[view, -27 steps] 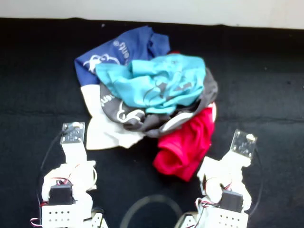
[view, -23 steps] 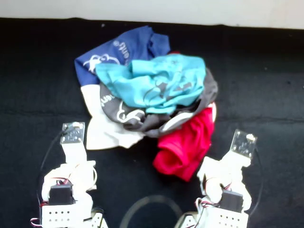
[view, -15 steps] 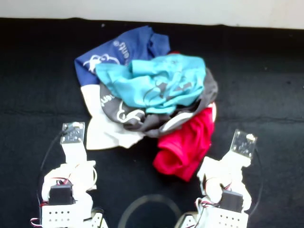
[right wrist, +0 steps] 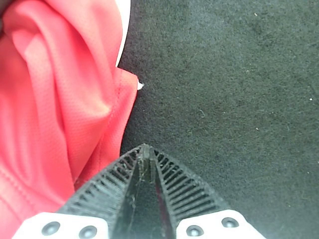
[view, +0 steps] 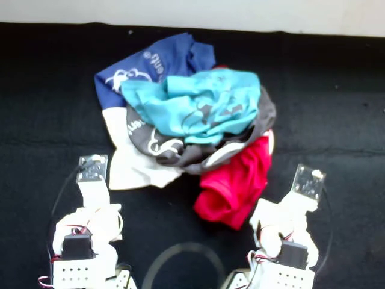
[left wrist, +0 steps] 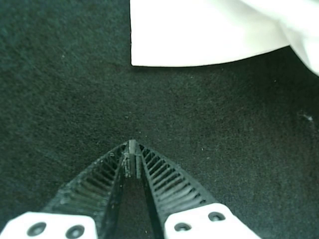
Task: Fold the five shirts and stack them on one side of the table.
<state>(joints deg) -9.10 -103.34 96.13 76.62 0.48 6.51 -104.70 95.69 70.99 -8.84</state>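
Observation:
Several crumpled shirts lie heaped mid-table in the high view: a blue shirt (view: 159, 63) at the back, a teal shirt (view: 195, 105) on top, a grey shirt (view: 180, 147) under it, a white shirt (view: 129, 162) at the front left and a red shirt (view: 234, 183) at the front right. My left gripper (left wrist: 132, 148) is shut and holds nothing, hovering over bare cloth just short of the white shirt (left wrist: 204, 32). My right gripper (right wrist: 145, 150) is shut too, right beside the red shirt (right wrist: 55, 94) edge.
A black cloth (view: 337, 108) covers the table, with bare room left and right of the heap. The white wall edge (view: 240, 15) runs along the back. Both arm bases (view: 78, 253) stand at the front edge, and a dark cable ring (view: 180, 265) lies between them.

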